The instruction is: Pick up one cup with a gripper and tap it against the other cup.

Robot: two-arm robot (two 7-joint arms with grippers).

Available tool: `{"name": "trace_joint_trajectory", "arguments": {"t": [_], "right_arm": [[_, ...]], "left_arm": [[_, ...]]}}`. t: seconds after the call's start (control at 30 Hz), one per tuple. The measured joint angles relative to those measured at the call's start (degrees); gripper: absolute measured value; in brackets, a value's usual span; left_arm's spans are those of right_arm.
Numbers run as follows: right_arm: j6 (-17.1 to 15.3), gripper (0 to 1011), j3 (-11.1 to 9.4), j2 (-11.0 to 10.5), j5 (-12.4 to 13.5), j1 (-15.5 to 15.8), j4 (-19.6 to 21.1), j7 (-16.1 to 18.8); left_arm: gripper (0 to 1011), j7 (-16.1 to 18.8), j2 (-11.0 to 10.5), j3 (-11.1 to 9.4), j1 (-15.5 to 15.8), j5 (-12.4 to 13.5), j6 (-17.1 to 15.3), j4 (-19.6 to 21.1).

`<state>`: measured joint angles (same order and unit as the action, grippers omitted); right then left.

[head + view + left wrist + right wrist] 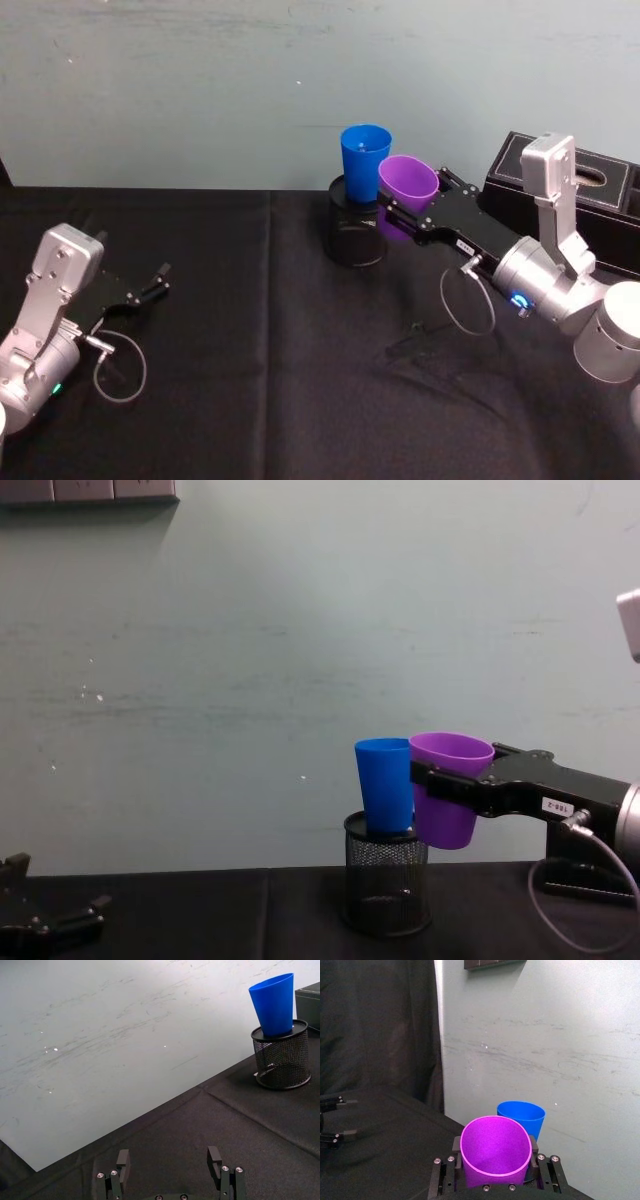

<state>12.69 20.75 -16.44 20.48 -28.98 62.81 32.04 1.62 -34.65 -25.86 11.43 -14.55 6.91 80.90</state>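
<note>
Above the far side of the black tablecloth [250, 350], the purple cup [408, 185] was held clear of the surface by the right gripper [410, 208]. Its fingers were clamped on the cup's sides below the rim, so the wall facing the blue cup [365, 155] was left bare for tapping. The blue cup was stood upright on an upturned mesh pen holder [355, 235], by which it was raised. The cups were seen just beside each other; contact could not be confirmed. The left gripper [152, 284] was parked low at the left, fingers apart and empty.
</note>
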Motion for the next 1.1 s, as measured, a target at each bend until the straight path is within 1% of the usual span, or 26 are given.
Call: {"name": "trace_joint_trajectory", "arguments": {"t": [0.4,1.1], "right_arm": [[0.71,731,0.02,1.09,0.26,-3.08,-4.01,0.79],[0.73,732,-0.01,1.00,0.30,-2.83,-3.71,0.78]], "left_arm": [[1011,0.00,0.00,0.00,0.00,0.00,0.00,0.00],[1011,0.00,0.00,0.00,0.00,0.00,0.00,0.00]]}}
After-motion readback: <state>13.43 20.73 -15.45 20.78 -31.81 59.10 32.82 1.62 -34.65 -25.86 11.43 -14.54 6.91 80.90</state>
